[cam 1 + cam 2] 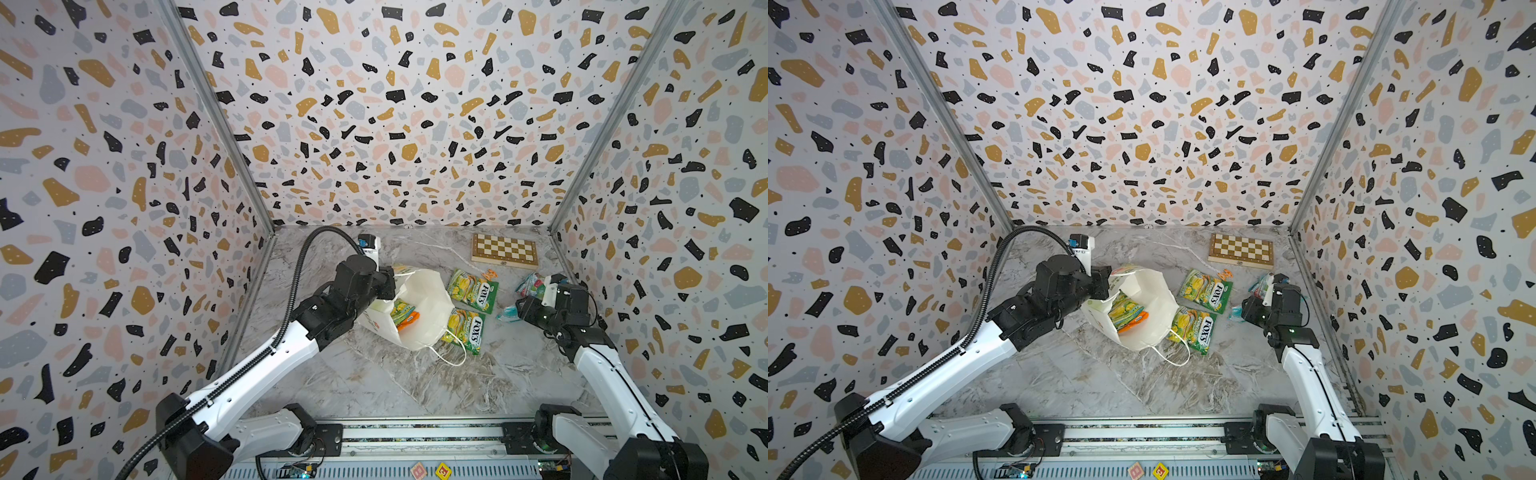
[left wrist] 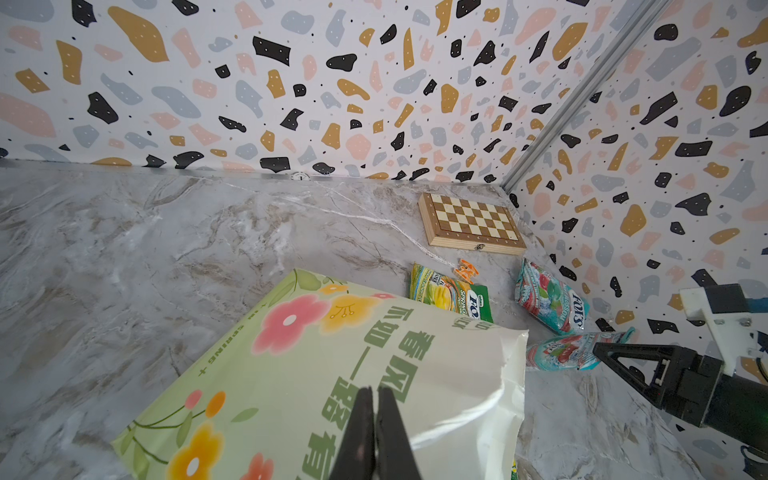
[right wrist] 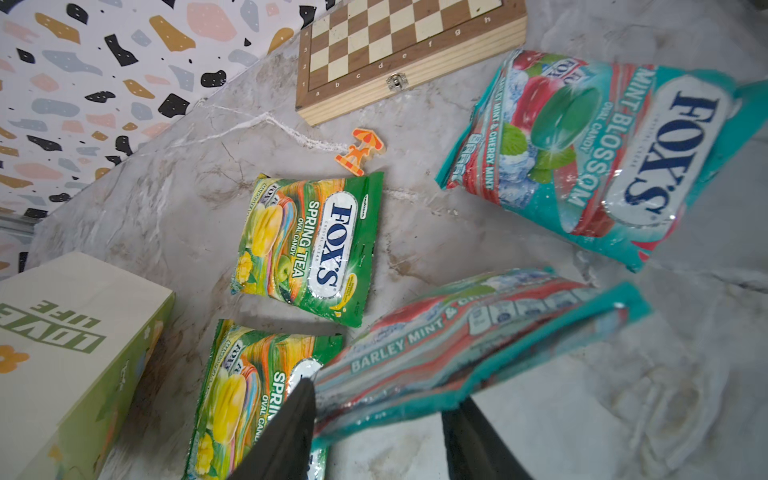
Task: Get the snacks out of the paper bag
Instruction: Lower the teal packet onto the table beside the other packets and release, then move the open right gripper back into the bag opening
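Left gripper [image 2: 376, 415] jaws are pressed together at the paper bag [image 2: 291, 374]. Right gripper [image 3: 386, 392] jaws stand apart, with a teal snack packet [image 3: 478, 332] between them.

One bag [image 1: 432, 303], mid-frame. Two green packets [image 1: 472, 290] [image 1: 463, 330] right of it, two teal packets [image 1: 528, 286] [image 1: 507, 313] further right. Inside the bag, one green-yellow packet [image 1: 401, 309] and one orange packet [image 1: 409, 322] show. One chessboard [image 1: 504, 250], upper right; one trinket [image 1: 490, 274] below it; two blocks [image 1: 419, 471] [image 1: 443, 471] at the bottom edge.

Three walls [image 1: 395, 104] papered in a speckled pattern of black, mustard, pink and grey chips enclose a grey marble-look surface [image 1: 374, 382]. Bare metal posts [image 1: 216, 120] mark the corners; a metal rail [image 1: 415, 434] edges the front. Light is soft and even.
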Robot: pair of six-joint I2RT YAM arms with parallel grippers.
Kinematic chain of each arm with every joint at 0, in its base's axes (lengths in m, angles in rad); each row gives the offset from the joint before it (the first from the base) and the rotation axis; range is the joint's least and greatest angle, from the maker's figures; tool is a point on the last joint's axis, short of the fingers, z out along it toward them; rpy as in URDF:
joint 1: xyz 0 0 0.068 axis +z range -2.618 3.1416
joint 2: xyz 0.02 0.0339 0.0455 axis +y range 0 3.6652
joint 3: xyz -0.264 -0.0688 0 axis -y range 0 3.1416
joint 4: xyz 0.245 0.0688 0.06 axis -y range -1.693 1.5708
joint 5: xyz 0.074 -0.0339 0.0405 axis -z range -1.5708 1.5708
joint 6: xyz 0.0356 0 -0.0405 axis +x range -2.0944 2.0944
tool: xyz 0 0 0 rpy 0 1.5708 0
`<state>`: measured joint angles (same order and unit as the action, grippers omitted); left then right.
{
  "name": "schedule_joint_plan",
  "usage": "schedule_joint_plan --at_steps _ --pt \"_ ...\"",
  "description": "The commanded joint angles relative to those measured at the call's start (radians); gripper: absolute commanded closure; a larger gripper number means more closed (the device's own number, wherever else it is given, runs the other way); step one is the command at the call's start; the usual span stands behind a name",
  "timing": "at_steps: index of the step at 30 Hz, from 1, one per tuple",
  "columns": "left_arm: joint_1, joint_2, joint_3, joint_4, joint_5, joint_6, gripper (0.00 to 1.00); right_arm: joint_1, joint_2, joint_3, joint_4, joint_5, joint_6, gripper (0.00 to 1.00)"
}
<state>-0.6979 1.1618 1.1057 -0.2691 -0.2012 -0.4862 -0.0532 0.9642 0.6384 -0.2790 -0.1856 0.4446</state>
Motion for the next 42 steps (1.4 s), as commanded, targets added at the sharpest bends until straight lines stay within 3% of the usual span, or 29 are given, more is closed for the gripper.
schedule_joint_plan --at_steps 1,12,15,17,24,27,33,42 --pt "-0.003 -0.013 0.001 0.016 -0.016 0.011 1.0 -0.002 -0.043 0.038 -0.051 0.094 0.006 0.46" --pt "-0.003 -0.016 0.001 0.017 -0.018 0.014 1.0 -0.002 -0.18 0.085 -0.104 0.264 0.034 0.42" --pt "-0.003 -0.018 -0.001 0.019 -0.018 0.013 1.0 -0.001 -0.187 0.103 -0.107 0.264 0.015 0.42" --pt "-0.003 -0.017 -0.002 0.023 -0.015 0.014 1.0 -0.002 -0.179 0.104 -0.089 0.211 -0.001 0.42" --pt "-0.003 -0.027 -0.006 0.033 -0.001 0.018 1.0 0.017 -0.133 0.076 0.075 -0.226 -0.033 0.42" --pt "-0.003 -0.039 -0.013 0.045 0.011 0.023 1.0 0.068 -0.107 0.073 0.136 -0.349 -0.045 0.42" --pt "-0.003 -0.051 -0.021 0.054 0.02 0.023 1.0 0.252 -0.053 0.103 0.194 -0.422 -0.082 0.42" --pt "-0.003 -0.066 -0.022 0.07 0.037 0.023 1.0 0.51 0.053 0.162 0.212 -0.424 -0.167 0.42"
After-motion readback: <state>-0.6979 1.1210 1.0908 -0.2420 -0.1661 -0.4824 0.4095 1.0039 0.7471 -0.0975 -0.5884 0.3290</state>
